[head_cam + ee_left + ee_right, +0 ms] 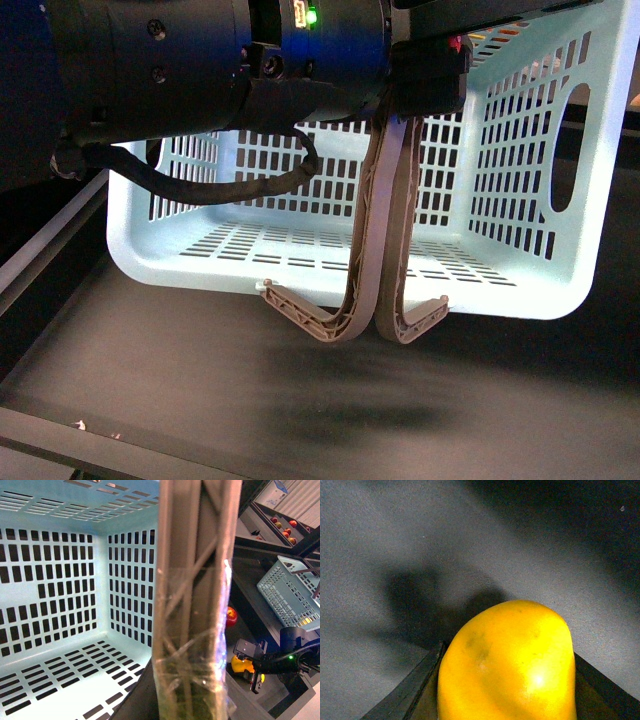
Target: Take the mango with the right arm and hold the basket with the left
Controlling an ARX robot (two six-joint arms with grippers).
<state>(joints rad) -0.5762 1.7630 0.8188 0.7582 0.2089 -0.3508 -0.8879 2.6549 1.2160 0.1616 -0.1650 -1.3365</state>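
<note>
Front view: your left gripper (pixel 425 75) is clamped on both grey-brown handles (pixel 385 230), which are pressed together between the jaws with no gap showing. The basket (pixel 520 150) hangs below those jaws by the handles, tipped so its open mouth faces the camera. Its shadow lies on the dark tabletop (pixel 150 400) underneath. A black sleeved cable (pixel 230 190) loops from the arm across the basket's slotted back wall.

Left wrist view: the handles run straight out from the jaws, bound with clear tape (pixel 192 630). The basket's slotted walls and floor lie just beside them.

Right wrist view: your right gripper (pixel 507 650) is closed on the mango (pixel 507 680), with the jaws held apart only by the fruit's width. One dark finger (pixel 415 685) touches each flank. The mango's rounded yellow end projects past the fingertips, and its shadow falls on the grey surface (pixel 380 540) beyond.

Well beyond the left jaws, a red round fruit (pixel 231 616) sits near your right gripper, and a second blue basket (pixel 290 592) lies farther off.
</note>
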